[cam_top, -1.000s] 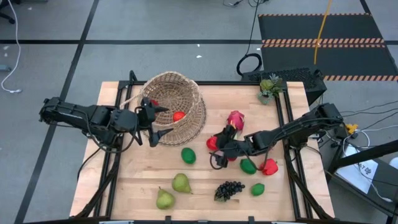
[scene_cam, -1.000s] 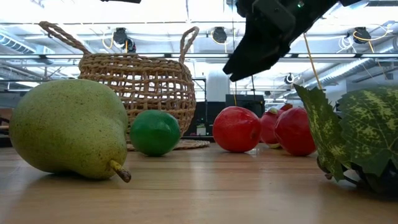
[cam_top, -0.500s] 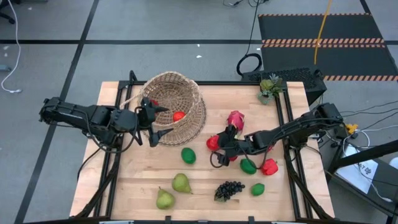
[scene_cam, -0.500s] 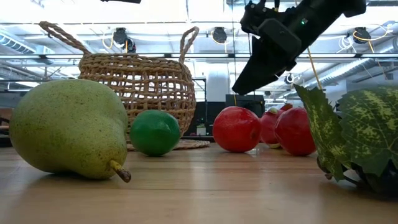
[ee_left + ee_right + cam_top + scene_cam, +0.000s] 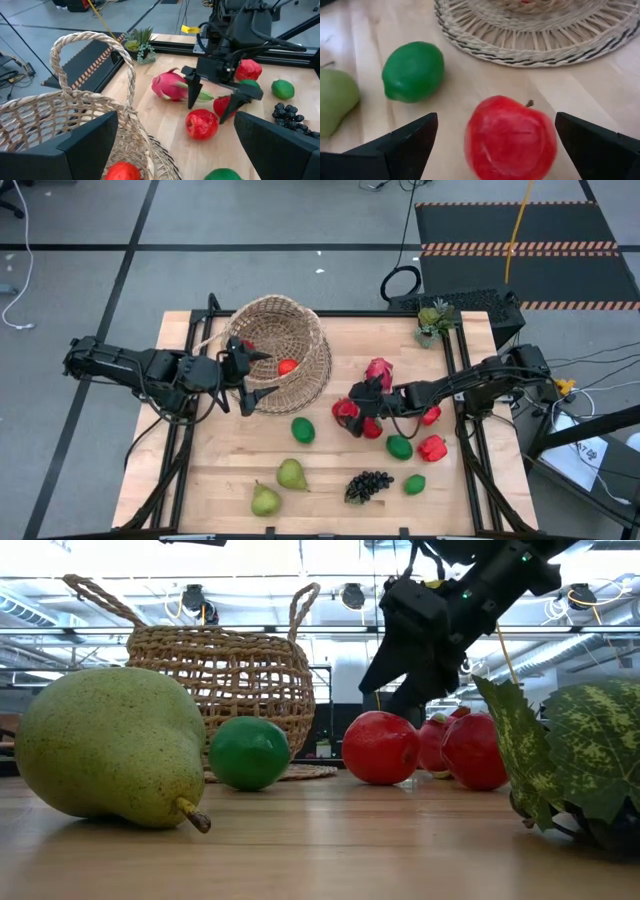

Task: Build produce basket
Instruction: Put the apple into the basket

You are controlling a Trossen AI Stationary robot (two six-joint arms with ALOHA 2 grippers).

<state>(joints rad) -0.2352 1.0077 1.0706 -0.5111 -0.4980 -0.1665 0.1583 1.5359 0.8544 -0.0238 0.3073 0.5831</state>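
Note:
The round wicker basket (image 5: 283, 350) stands upright at the table's far left, with a red fruit (image 5: 287, 366) inside. My left gripper (image 5: 252, 373) is open at the basket's near-left rim (image 5: 132, 117), one finger over the inside and one outside; whether it touches the rim cannot be told. My right gripper (image 5: 352, 417) is open just above a red apple (image 5: 510, 137), a finger on either side and clear of it. The dragon fruit (image 5: 378, 372), more red fruits (image 5: 372, 428), limes (image 5: 303, 430), two pears (image 5: 291, 475) and grapes (image 5: 368, 485) lie on the table.
A small potted plant (image 5: 433, 320) stands at the far right corner. A red pepper (image 5: 432, 448) and two green fruits (image 5: 399, 447) lie right of my right gripper. Bare wood shows along the near left of the table (image 5: 200, 470).
My right gripper has moved toward the far edge and come down over the red apple, staying open. My left arm, the basket and the fruits have kept still.

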